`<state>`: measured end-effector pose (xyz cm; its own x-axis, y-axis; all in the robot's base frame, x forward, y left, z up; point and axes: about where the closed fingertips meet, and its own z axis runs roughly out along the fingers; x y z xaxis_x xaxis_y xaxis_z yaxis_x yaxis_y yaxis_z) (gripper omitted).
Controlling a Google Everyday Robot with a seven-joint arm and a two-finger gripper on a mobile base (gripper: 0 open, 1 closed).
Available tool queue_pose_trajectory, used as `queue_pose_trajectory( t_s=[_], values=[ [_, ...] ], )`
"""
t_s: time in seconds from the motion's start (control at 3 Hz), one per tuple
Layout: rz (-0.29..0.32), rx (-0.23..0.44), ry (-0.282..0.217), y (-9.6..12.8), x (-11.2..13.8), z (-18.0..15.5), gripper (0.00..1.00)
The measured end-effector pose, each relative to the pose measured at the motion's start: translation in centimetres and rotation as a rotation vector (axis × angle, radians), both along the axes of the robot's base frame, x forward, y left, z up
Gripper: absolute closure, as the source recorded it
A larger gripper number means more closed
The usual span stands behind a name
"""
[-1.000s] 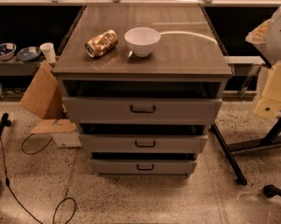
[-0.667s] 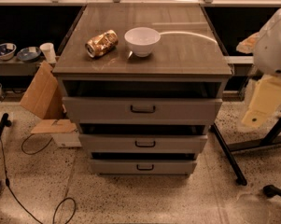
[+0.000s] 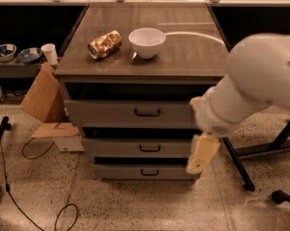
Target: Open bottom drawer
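Note:
The bottom drawer point(image 3: 135, 172) is the lowest of three grey drawers in the cabinet point(image 3: 139, 71). It has a small dark bar handle point(image 3: 150, 172) and a dark gap above its front panel. All three drawers stand slightly out from the cabinet. My large white arm point(image 3: 253, 83) reaches in from the right. Its cream gripper point(image 3: 201, 154) hangs in front of the right ends of the middle drawer point(image 3: 135, 147) and the bottom drawer, to the right of the bottom handle and apart from it.
A white bowl point(image 3: 147, 41) and a crushed gold can point(image 3: 105, 44) sit on the cabinet top. Cardboard point(image 3: 41, 96) leans at the cabinet's left. Cables point(image 3: 33, 150) lie on the floor at left. Black stand legs point(image 3: 241, 165) are at the right. The top drawer point(image 3: 130, 112) has the widest handle.
My arm has swung in from the right edge toward the cabinet front and now covers the right ends of the drawers. The drawers have not moved.

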<state>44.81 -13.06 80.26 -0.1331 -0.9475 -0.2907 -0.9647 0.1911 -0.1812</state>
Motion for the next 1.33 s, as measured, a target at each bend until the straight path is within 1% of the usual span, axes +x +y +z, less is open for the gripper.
queue_pose_trajectory(
  t_s=[0.33,0.67,1.0,1.33],
  values=[
    [0.03,0.063,0.071,4.1,1.2,-9.8,0.0],
    [0.043,0.126,0.101,7.9,2.9,-18.5,0.0],
    [0.044,0.189,0.098,11.2,4.5,-25.7,0.0],
    [0.015,0.252,0.092,14.1,7.1,-33.5,0.0]
  ],
)
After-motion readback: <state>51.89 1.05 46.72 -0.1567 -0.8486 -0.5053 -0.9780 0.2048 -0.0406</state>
